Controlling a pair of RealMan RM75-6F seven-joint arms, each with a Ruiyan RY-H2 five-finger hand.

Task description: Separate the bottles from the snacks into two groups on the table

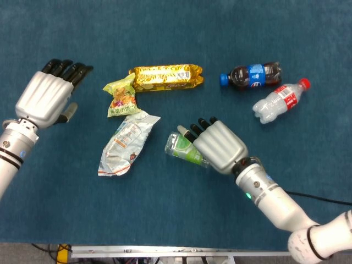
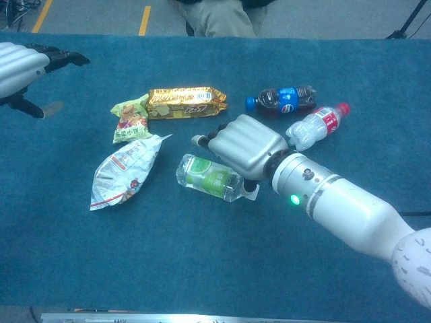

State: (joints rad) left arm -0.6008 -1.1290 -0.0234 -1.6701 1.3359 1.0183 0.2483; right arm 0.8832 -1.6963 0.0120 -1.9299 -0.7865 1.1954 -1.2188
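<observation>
**What you can't really make out here**

The right hand (image 1: pixel 219 145) covers the cap end of the green-label bottle (image 1: pixel 183 147), so can't tell if the fingers actually grip it. In the chest view the left hand (image 2: pixel 23 64) is cut off by the left edge. Print on the snack packets is too small to read.

The head view is looking straight down; the chest view is facing forward, lower, slanting. Both are sharing the blue table (image 1: pixel 176 33) (image 2: pixel 377 74).
</observation>
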